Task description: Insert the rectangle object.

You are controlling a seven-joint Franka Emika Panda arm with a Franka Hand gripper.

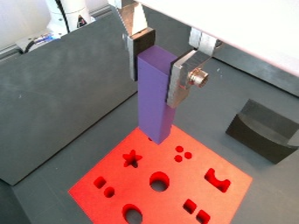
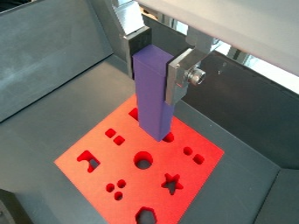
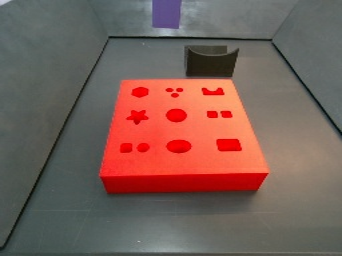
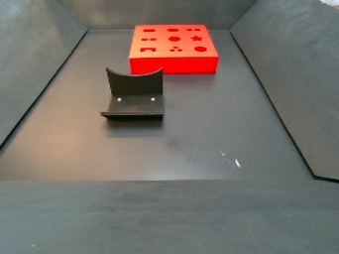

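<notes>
Now the claw (image 1: 156,63) is clenched on the long plain purple rectangular bar (image 1: 156,96), which hangs upright between its silver fingers (image 2: 180,77), above the flat red block with shaped holes (image 2: 140,157).

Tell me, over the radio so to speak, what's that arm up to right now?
Gripper above the red block, shut on the purple bar, bar upright. Not yet in any hole. Dark curved holder off to the side, nothing in the way.

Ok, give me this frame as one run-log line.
gripper: shut on purple bar, upright, above red block | bar: not inserted | dark curved holder: empty on floor, apart from block
</notes>
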